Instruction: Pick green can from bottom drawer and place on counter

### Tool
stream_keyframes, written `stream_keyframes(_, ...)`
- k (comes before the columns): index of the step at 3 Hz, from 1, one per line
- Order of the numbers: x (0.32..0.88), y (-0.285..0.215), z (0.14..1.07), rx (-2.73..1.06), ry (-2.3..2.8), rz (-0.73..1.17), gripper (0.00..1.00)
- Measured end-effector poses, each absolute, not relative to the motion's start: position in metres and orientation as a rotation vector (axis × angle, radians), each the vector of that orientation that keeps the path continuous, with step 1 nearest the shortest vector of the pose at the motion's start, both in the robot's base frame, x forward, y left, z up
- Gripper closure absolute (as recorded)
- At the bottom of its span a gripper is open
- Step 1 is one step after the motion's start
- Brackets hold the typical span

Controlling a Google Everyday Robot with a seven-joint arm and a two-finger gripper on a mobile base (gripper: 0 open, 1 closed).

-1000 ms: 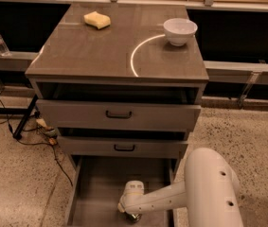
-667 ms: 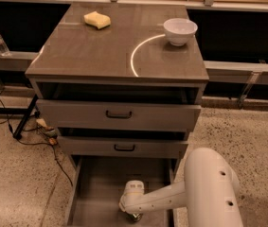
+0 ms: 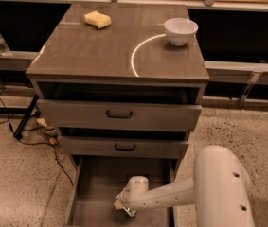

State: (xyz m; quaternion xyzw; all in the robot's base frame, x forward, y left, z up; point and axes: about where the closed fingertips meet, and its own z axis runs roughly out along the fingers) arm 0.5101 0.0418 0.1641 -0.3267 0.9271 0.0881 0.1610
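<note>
While your arm (image 3: 171, 195) reaches in from the right, your claw (image 3: 124, 207) sits low inside the bottom drawer (image 3: 95, 183), pointing down at its floor. Only a sliver of green shows right at the claw's tip: that's the can (image 3: 130, 213), up against it. Spread or clamped on it, I cannot tell. High above the claw, the counter (image 3: 105, 51) carries a bowl (image 3: 181, 30) up to the right and a sponge (image 3: 98, 19) up to the left.

Three drawers (image 3: 91, 146); one hand (image 3: 125, 207) in lowest.
</note>
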Motion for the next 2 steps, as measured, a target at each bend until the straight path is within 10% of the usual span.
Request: stream_keyframes(2, 0.533, 0.033, 0.291, -0.981, 2.415, 0.431, 1.0)
